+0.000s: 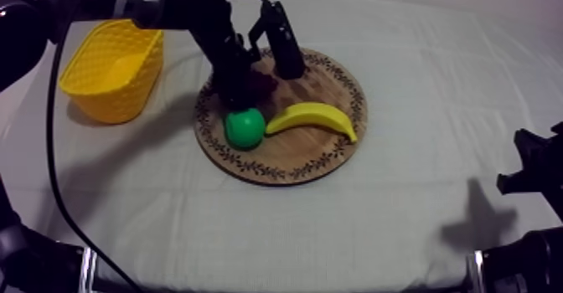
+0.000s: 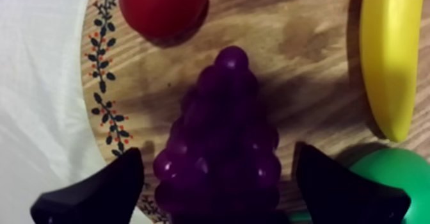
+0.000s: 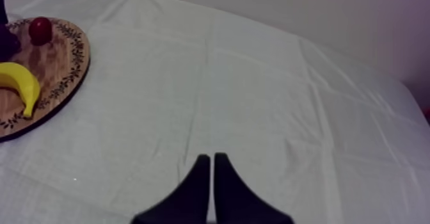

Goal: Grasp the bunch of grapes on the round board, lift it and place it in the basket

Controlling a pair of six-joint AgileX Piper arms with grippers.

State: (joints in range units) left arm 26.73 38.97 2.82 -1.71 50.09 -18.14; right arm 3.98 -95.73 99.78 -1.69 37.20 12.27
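The purple bunch of grapes [image 2: 221, 143] lies on the round wooden board [image 2: 307, 41], its narrow end toward the small red fruit [image 2: 163, 9]. My left gripper [image 2: 221, 191] is open, one black finger [image 2: 96, 191] at each side of the bunch with small gaps. From above, the left gripper [image 1: 241, 85] reaches down over the board [image 1: 310, 154] and covers most of the grapes [image 1: 266, 84]. The yellow basket [image 1: 113, 70] stands left of the board. My right gripper [image 3: 212, 175] is shut on nothing, held above the cloth at the right [image 1: 529, 169].
A banana [image 1: 312, 118] and a green pear [image 1: 245, 129] lie on the board's near half, the pear close beside the left gripper. The right wrist view shows the board [image 3: 61, 73], banana [image 3: 19, 82] and red fruit [image 3: 39, 29] far across bare cloth.
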